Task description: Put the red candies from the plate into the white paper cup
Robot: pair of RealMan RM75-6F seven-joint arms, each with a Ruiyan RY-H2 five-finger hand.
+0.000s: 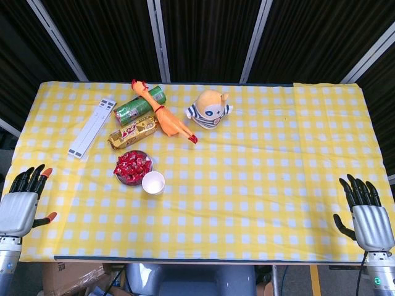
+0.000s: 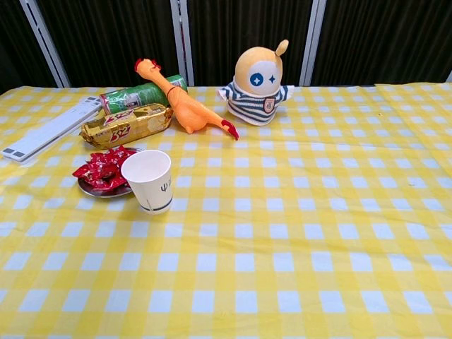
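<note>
My left hand (image 1: 18,206) and right hand (image 1: 370,217) hang empty with fingers apart above the table edges, while the red candies (image 2: 104,168) lie heaped on the plate (image 2: 86,188) touching the white paper cup (image 2: 148,181); their wrappers look light, crinkly and slippery, so I would pinch one by its middle.

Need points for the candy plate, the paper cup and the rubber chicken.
plate (image 2: 86,189), chest view, bare front-left rim.
white paper cup (image 2: 150,185), chest view, side wall.
rubber chicken (image 1: 165,118), head view, orange body.
</note>
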